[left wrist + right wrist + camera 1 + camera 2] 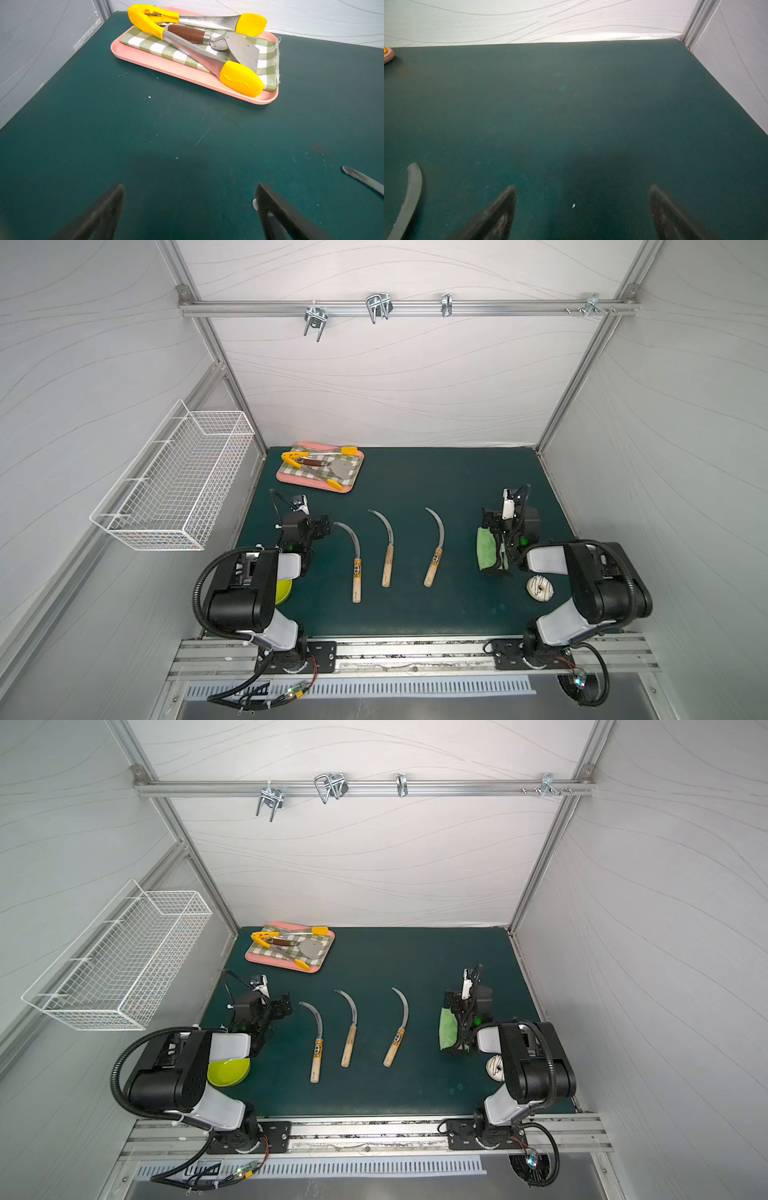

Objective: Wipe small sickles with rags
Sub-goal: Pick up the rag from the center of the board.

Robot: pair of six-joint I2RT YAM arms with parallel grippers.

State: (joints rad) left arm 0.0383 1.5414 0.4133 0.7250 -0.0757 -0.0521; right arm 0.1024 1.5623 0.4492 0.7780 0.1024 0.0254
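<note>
Three small sickles lie side by side on the green mat in both top views: the left sickle (354, 560), the middle sickle (386, 547) and the right sickle (435, 547). Their grey blades curve toward the back and their wooden handles point to the front. The light-green rag (486, 547) lies folded right of them, partly hidden under the right arm. My right gripper (583, 188) hovers open over bare mat just behind the rag, with a blade (411, 193) off to its side. My left gripper (190, 187) is open and empty beside the left sickle's blade tip (363, 179).
A pink tray (279, 477) at the back left carries a checked cloth, yellow-tipped tongs (241, 79) and a spatula. A yellow-green bowl (228, 1071) sits under the left arm. A white doughnut (540, 588) lies by the right arm. A wire basket (174, 485) hangs on the left wall.
</note>
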